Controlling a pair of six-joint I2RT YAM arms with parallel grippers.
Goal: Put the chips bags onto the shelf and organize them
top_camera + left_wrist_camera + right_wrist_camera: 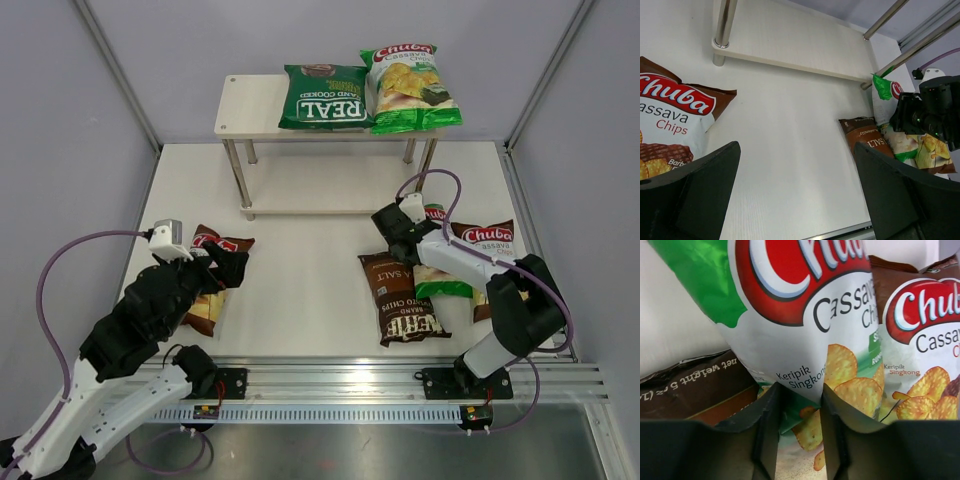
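Clamped in the right end effector (800, 407), the light-green Chuba bag (805, 315) is judged mid-pickup, and a lift to the shelf (255, 105) ahead is called for; the left end effector (796, 146) is held apart.

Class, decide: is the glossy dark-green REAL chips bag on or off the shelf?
On: the dark-green REAL bag lies flat atop the pale wood-look shelf.

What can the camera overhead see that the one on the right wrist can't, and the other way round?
Only overhead: the shelf carrying the REAL bag and one light-green Chuba bag. Only the right wrist: its fingers pinching the edge of the other light-green Chuba bag. Both: that pinched bag, the Kettle bag and a brown-and-white Chuba bag beside it.
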